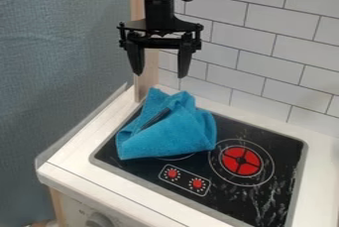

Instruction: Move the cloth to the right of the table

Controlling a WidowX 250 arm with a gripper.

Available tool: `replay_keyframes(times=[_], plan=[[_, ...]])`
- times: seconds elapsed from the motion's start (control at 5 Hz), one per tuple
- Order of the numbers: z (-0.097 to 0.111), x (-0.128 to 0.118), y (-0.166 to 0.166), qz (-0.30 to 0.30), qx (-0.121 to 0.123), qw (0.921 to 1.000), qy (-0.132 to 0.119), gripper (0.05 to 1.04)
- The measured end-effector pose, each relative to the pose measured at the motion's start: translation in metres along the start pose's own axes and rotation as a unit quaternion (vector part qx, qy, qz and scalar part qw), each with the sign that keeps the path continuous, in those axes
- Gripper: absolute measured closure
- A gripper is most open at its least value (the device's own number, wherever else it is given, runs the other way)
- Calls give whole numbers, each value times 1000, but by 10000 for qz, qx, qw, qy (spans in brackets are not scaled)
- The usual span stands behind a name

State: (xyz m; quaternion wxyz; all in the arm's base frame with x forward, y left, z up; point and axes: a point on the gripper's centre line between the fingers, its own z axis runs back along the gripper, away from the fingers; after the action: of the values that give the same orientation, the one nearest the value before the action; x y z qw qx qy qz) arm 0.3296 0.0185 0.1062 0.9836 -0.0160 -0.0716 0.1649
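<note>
The blue cloth point(173, 134) lies crumpled on the left part of the black cooktop point(281, 159), set in the white desk point(73, 156), beside the red burner point(241, 161). Its narrow peak points toward the back, near the wooden post point(147, 85), while its broad hem faces the front; bunched this way, it shows no clear long axis. It looks soft and thick, with a dark, slanting gap between its folds. Above it hangs the pincer point(159, 76), spread wide and holding nothing.
</note>
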Motion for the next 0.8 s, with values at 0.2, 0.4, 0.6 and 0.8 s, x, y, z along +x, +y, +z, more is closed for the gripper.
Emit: replay_keyframes(times=[0.2, 0.4, 0.6, 0.8], plan=[[-9, -4, 1, 7, 36, 9999, 157, 84], [-36, -6, 2, -69, 101, 9989, 449, 84], [-55, -5, 2, -150, 95, 9986, 505, 84], [-78, -5, 2, -176, 132, 9975, 669, 84]])
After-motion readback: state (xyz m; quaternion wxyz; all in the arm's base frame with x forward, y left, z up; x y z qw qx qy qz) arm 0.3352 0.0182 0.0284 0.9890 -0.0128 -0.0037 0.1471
